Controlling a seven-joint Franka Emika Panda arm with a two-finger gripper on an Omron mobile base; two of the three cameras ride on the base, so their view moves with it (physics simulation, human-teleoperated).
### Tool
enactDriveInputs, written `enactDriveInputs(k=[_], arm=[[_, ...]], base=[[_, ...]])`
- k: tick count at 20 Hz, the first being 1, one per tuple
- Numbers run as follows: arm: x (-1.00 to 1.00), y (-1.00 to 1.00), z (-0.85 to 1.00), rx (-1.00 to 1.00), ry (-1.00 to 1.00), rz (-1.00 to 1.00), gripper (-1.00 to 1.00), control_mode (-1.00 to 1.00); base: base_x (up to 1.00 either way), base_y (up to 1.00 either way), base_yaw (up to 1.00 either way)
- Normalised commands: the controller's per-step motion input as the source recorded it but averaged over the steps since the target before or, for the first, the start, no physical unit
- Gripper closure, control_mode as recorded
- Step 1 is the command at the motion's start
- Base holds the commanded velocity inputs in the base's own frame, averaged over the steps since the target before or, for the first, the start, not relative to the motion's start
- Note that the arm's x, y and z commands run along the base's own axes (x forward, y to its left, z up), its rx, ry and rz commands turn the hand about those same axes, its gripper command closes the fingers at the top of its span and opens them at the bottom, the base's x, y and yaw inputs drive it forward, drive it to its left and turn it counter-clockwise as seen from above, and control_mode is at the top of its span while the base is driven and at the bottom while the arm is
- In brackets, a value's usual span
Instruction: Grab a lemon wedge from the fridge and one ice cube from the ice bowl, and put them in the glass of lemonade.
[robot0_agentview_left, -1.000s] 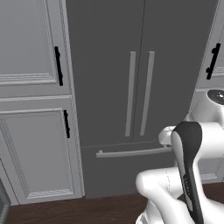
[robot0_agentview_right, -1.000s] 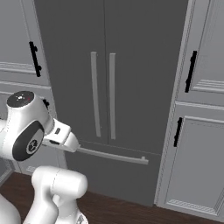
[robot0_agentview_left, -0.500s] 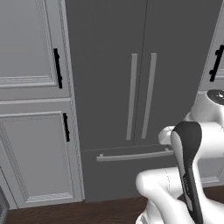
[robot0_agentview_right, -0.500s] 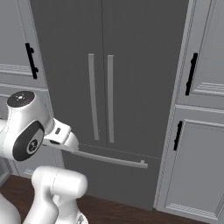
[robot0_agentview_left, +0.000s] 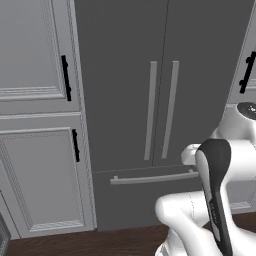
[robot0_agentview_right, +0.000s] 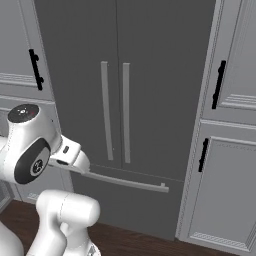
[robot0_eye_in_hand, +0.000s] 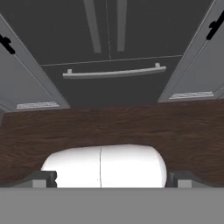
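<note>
The fridge (robot0_agentview_left: 150, 100) stands shut straight ahead of the jaws (robot0_eye_in_hand: 109, 177), its two doors meeting at a centre seam flanked by a pair of long vertical handles (robot0_agentview_right: 115, 117), with the bottom drawer and its horizontal bar (robot0_eye_in_hand: 114, 72) nearer the jaws and lower. Light grey cabinets (robot0_agentview_left: 37, 150) with black handles flank it to either side of the jaws. Between the jaws and the drawer lies dark wood floor (robot0_eye_in_hand: 109, 127). The jaws point down and forward at that floor, spread as wide as they go, with nothing between them. By my reading this is the very first step: getting to the fridge. The next move calls for raising the jaws to one vertical handle, closing on it, and swinging that door out. The lemon wedge is presumably inside, hidden by the closed doors, so I cannot tell on which shelf it lies.
</note>
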Motion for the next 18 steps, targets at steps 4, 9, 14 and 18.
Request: enactDriveInputs(k=[4,9,14,18], arm=[[-0.01,0.0,0.1,0.0,-0.2,0.0,-1.0,-1.0],[-0.01,0.07,0.48,-0.01,-0.43,0.0,-1.0,-1.0],[-0.04,0.04,0.67,-0.04,-0.48,0.0,-1.0,-1.0],[0.0,0.0,0.64,-0.13,-0.19,0.0,-1.0,-1.0]], base=[[0.0,0.0,0.0],[0.0,0.0,0.0],[0.0,0.0,0.0],[0.0,0.0,0.0]])
